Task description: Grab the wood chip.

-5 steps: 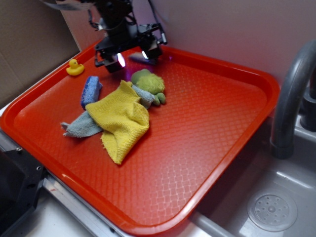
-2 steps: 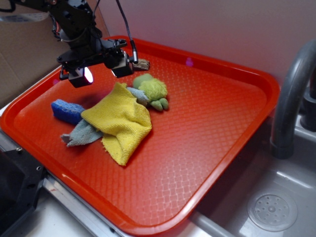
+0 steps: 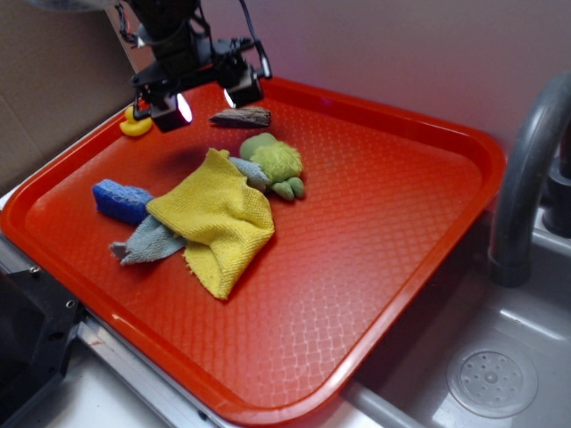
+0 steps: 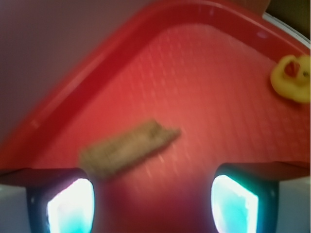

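Note:
The wood chip (image 3: 242, 117), a flat dark brown bark-like piece, lies on the red tray (image 3: 375, 223) near its far rim. In the wrist view the wood chip (image 4: 129, 148) lies just ahead of the jaws, closer to the left finger. My gripper (image 3: 207, 100) hovers above the tray, just left of the chip, open and empty, with its glowing pads (image 4: 70, 206) wide apart. The gripper (image 4: 153, 206) has bare tray between its fingers.
A yellow duck (image 3: 135, 126) sits at the tray's far left, also in the wrist view (image 4: 291, 77). A green plush toy (image 3: 275, 163), a yellow cloth (image 3: 219, 218), a grey cloth (image 3: 147, 241) and a blue sponge (image 3: 120, 201) lie mid-left. A sink (image 3: 500, 374) and faucet (image 3: 526, 169) are at the right.
My gripper moved left over the sponge, then back up toward the far rim beside the chip. The blue sponge was pushed down and left. The wood chip came into view.

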You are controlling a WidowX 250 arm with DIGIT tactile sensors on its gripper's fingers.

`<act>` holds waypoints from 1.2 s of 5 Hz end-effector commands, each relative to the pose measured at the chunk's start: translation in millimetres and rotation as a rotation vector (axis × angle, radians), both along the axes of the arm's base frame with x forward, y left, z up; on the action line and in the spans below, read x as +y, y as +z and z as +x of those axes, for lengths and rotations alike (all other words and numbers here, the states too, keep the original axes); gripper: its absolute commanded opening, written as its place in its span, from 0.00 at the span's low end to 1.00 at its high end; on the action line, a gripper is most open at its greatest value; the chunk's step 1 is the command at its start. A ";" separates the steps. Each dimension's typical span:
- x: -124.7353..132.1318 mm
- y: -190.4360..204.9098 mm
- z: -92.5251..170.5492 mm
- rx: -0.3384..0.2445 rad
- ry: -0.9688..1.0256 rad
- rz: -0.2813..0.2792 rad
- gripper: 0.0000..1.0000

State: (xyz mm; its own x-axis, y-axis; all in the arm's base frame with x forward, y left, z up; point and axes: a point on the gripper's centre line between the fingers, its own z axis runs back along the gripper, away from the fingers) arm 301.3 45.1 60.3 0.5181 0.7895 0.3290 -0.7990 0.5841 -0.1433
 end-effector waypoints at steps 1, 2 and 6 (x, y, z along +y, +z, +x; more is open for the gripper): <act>21.8 9.3 23.5 -0.019 0.116 -0.038 1.00; 23.5 1.4 28.4 0.000 0.138 -0.034 1.00; 4.1 -26.3 6.8 0.049 0.076 0.016 1.00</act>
